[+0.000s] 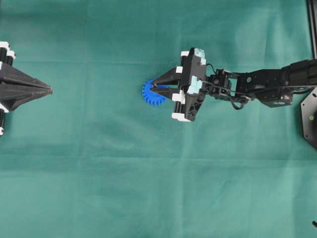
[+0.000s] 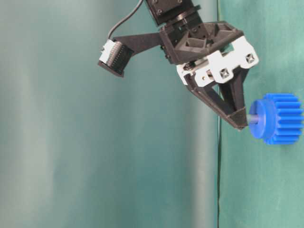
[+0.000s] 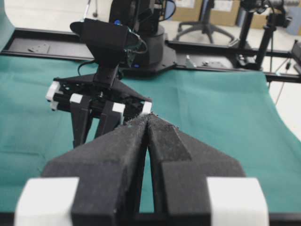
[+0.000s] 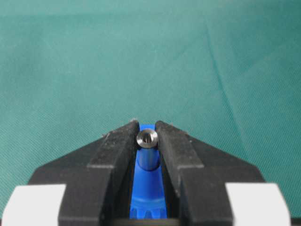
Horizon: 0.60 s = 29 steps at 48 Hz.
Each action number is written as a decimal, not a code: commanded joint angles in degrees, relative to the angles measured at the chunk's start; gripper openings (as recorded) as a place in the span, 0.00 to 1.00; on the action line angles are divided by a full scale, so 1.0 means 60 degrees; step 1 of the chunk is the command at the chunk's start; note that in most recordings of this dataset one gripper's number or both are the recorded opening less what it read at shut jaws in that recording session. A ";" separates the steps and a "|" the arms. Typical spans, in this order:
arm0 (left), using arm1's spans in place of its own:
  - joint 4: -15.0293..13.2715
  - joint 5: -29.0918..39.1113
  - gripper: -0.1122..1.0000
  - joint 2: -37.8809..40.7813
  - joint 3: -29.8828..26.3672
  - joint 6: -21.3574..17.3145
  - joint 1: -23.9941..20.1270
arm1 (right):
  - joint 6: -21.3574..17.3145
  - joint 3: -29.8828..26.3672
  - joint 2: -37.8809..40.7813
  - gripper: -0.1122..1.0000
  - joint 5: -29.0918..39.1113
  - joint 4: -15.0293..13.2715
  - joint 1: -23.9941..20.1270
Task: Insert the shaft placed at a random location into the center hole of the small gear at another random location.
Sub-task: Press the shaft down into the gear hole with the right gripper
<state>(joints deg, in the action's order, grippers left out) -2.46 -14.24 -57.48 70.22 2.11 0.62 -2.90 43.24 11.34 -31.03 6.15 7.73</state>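
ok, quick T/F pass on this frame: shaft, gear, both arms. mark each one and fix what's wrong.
1. The right gripper is shut on the shaft. True.
2. The shaft lies loose on the cloth, away from the small gear. False: it stands between the jaws directly over the gear, its lower end at the hub in the table-level view.
3. The left gripper holds the gear steady. False: it sits far off at the left edge of the overhead view, jaws shut on nothing.
4. The gear is blue and rests on the green cloth. True.
5. The gear is red. False: it is blue.
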 commanded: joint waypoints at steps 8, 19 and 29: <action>-0.0015 -0.0044 0.10 0.0044 -0.0103 0.0000 0.0015 | 0.0000 -0.0205 0.0000 0.25 -0.0190 0.0044 0.0015; -0.0015 -0.0044 0.10 0.0044 -0.0088 0.0000 0.0029 | 0.0000 -0.0205 0.0117 0.25 -0.0161 0.0029 0.0015; -0.0015 -0.0044 0.10 0.0044 -0.0073 0.0000 0.0029 | 0.0000 -0.0190 0.0176 0.25 -0.0103 0.0029 0.0015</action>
<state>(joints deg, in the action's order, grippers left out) -2.46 -14.24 -57.48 70.22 2.11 0.70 -2.81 43.15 13.01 -31.46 6.24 7.73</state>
